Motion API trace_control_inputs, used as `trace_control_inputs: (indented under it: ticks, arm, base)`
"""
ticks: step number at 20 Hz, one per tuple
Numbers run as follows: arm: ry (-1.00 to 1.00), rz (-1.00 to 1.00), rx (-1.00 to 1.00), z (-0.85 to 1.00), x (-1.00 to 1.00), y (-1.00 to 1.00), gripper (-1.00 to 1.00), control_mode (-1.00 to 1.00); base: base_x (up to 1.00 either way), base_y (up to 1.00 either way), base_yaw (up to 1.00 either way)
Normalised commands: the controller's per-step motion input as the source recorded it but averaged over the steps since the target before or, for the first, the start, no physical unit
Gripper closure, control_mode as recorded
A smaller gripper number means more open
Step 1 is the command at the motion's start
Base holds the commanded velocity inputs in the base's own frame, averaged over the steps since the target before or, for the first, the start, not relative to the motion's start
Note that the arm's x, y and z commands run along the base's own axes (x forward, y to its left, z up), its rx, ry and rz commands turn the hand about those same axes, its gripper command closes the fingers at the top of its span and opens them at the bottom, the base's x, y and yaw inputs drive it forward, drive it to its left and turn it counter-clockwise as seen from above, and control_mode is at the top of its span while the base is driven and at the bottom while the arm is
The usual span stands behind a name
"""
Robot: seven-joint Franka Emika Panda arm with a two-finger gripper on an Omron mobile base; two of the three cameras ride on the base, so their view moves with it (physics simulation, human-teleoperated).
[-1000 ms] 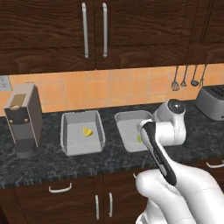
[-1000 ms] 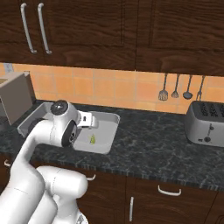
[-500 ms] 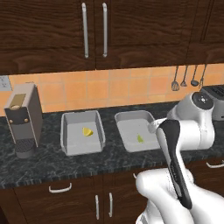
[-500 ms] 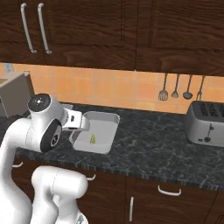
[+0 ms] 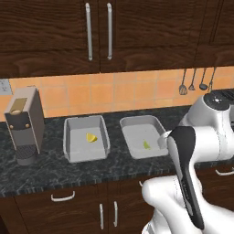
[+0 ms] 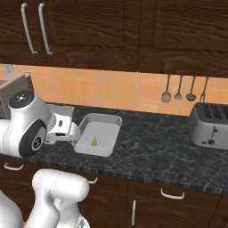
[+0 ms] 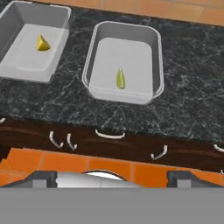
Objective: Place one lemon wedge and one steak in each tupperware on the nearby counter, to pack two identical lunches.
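The desk is a long black top with grey marbling, and two grey tupperware containers stand on it side by side. I take the right tupperware as the landmark. It is a shallow rectangular tray with rounded corners, and one greenish lemon wedge lies on its floor, near the middle. In the hand view the same wedge looks narrow and stands on its edge, apart from the walls of the tray.

Just to the left of this tray, with a strip of bare desk between them, stands the left tupperware. It has a yellow lemon wedge on its floor. No steak lies in the trays.

Further left of the landmark, beyond the left tray, a coffee machine stands upright on the desk. To the right of the landmark, well apart, a silver toaster stands near the wall, and kitchen utensils hang on the orange tiles above the desk. Below the landmark, dark brown drawers have curved silver handles.

The tool is spread wide and holds nothing; its two dark tips show at the bottom of the hand view, in front of the drawers and away from the trays.
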Motion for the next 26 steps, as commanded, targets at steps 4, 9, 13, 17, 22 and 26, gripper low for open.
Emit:
trace_control_inputs:
  ticks: [4, 9, 13, 17, 22, 26]
  arm:
    - [-0.01, 0.0, 0.0, -0.09, -0.1, 0.0, -1.0, 1.0]
    - [0.0, 0.0, 0.0, 0.0, 0.0, 0.0, -1.0, 1.0]
    - [0.0, 0.0, 0.0, 0.0, 0.0, 0.0, -1.0, 1.0]
    - [0.0, 0.0, 0.0, 0.0, 0.0, 0.0, -1.0, 1.0]
    - [0.0, 0.0, 0.0, 0.0, 0.0, 0.0, -1.0, 1.0]
    - [0.0, 0.0, 0.0, 0.0, 0.0, 0.0, -1.0, 1.0]
  base:
    - [-0.65, -0.3, -0.1]
    - [-0.28, -0.42, -0.63]
    - [0.0, -0.28, -0.84]
    - [0.07, -0.68, -0.8]
    - [0.41, -0.92, -0.74]
    - [0.83, -1.0, -0.37]
